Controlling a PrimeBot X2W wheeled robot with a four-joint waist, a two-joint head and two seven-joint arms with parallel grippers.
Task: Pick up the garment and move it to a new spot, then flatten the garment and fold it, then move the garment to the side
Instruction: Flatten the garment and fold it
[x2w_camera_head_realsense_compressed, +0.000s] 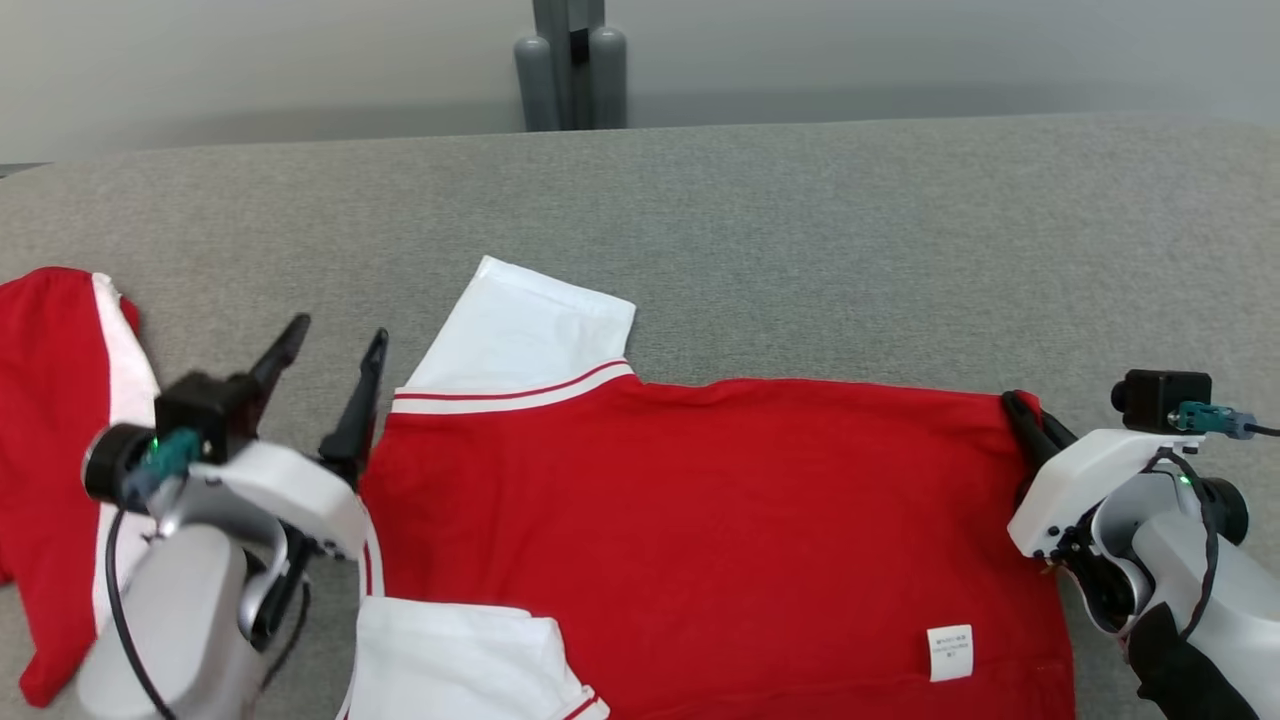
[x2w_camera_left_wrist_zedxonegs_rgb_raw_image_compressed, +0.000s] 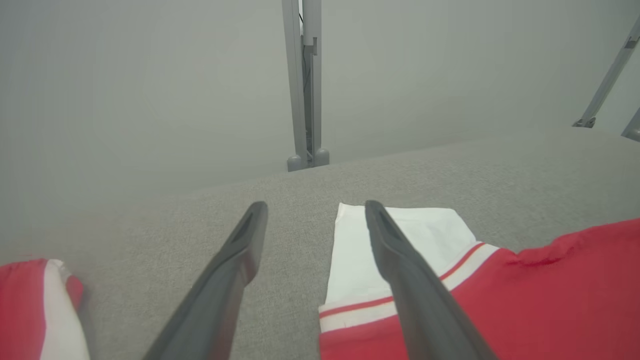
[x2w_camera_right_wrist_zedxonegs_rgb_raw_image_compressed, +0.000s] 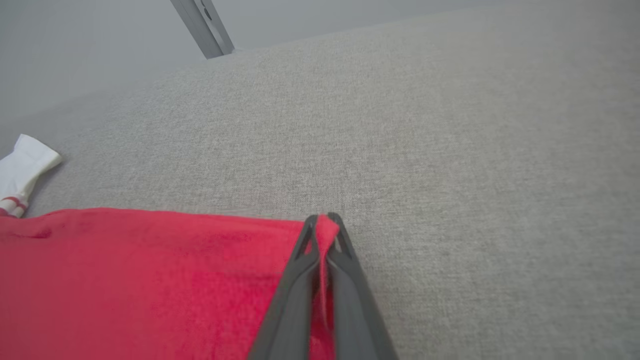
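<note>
On a grey cloth-covered table (x2w_camera_head_realsense_compressed: 800, 200), the red garment (x2w_camera_head_realsense_compressed: 700, 520) lies spread near the front edge, between both arms. The right gripper (x2w_camera_head_realsense_compressed: 1018, 408) is pressed together on its far hem corner — red cloth pinched between the fingers. The left gripper (x2w_camera_head_realsense_compressed: 340, 330) hangs spread wide beside the white sleeve (x2w_camera_head_realsense_compressed: 525, 330). It likely needs a matching far-edge pinch before any lift — one-sided pulling would skew the fold.

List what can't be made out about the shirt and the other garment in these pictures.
Head view: the print on the label of the red shirt is too small to read.
Head view: the red shirt's near edge is cut off by the bottom edge.
Head view: the second red garment is partly behind the left gripper and cut by the left edge.
</note>
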